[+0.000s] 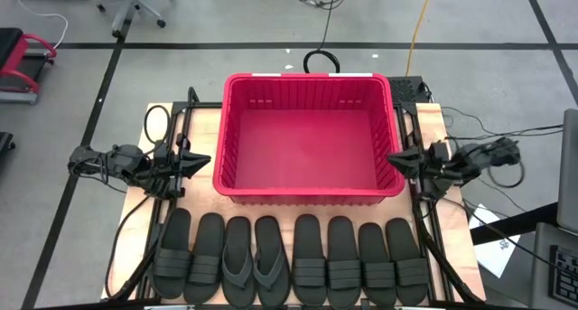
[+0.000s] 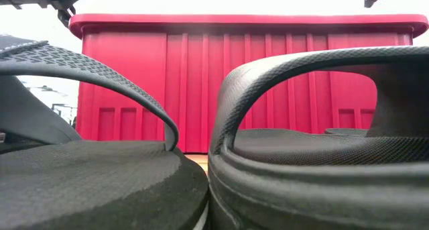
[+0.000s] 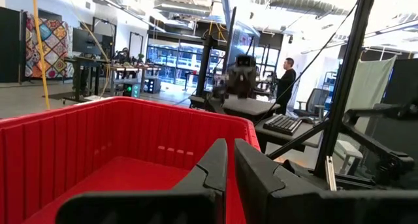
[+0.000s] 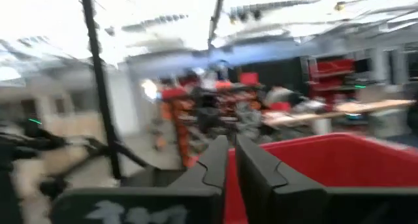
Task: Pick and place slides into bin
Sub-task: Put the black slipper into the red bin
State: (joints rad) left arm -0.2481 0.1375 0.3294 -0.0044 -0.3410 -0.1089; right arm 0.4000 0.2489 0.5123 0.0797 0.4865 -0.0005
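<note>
Slides: lying in a row across the worktop's near edge, long axes running near-to-far.
Bin: sitting empty just beyond them.
Left gripper: hovering at the bin's left, fingers narrow, empty.
Right gripper: mirroring it; slightly nearer.

Eight black sandals at six o'clock, six strap slides and two flip-flops; one red bin; two grippers, left gripper, right gripper.
</note>
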